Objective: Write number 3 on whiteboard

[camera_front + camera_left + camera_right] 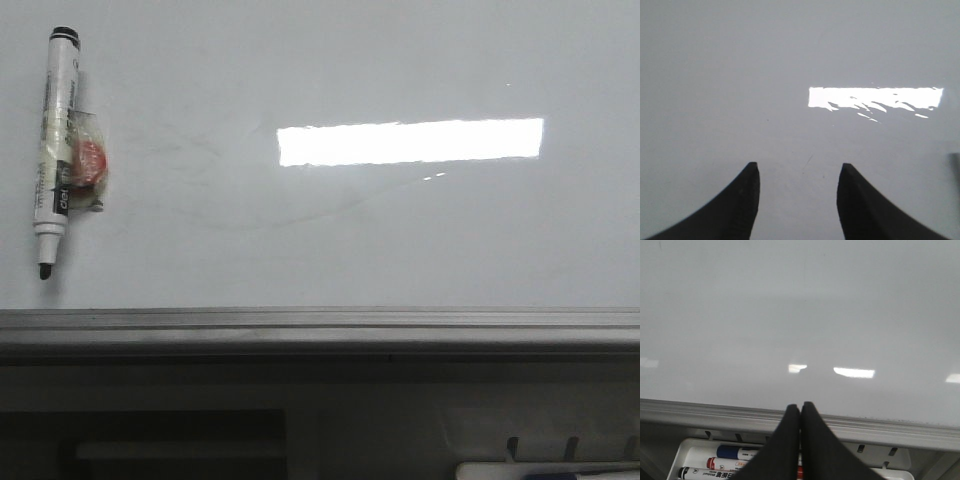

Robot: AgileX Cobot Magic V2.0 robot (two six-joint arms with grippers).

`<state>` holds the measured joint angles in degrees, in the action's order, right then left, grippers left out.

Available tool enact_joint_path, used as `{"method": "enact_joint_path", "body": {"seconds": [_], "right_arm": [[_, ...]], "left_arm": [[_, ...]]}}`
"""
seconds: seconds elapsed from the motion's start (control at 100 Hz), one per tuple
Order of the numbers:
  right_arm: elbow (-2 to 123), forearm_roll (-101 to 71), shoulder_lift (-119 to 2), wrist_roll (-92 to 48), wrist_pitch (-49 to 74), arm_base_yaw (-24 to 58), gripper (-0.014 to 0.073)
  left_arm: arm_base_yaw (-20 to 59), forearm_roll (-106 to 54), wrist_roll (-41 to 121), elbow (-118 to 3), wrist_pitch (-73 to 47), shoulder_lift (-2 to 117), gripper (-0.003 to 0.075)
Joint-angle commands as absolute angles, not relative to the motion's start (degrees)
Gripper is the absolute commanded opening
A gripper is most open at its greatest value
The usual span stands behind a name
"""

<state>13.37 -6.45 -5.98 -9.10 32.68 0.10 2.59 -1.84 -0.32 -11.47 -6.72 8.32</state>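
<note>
Glossy whiteboard [400,240] bears faint grey smears, a bright reflection, no digit

The front view faces the whiteboard [330,230] squarely, its rail [320,325] low in frame. Both wrist views look at the board close up; the right one shares the rail.

Marker [54,150] at whiteboard's [400,240] 9 o'clock edge: label print too blurred to read. Black-capped marker [705,473] in tray [687,450]: characters on barrel, illegible. No digit legible on board.
</note>
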Motion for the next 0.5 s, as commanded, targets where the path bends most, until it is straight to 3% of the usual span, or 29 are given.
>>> {"method": "enact_joint_path", "body": {"seconds": [0.0, 0.32, 0.49], "right_arm": [[15.3, -7.2, -7.0, -9.0, 28.5, -0.1, -0.0043], [15.3, -7.2, -7.0, -9.0, 28.4, -0.1, -0.0043], [15.3, -7.2, -7.0, -9.0, 28.1, -0.1, -0.0043]], "left_arm": [[5.8, -1.7, 0.6, -13.3, -3.1, 9.5, 0.034], [25.7, -5.5, 1.5, -13.3, -3.4, 16.5, 0.0338], [31.3, -11.8, 1.5, -13.3, 2.6, 23.6, 0.0337]]}}
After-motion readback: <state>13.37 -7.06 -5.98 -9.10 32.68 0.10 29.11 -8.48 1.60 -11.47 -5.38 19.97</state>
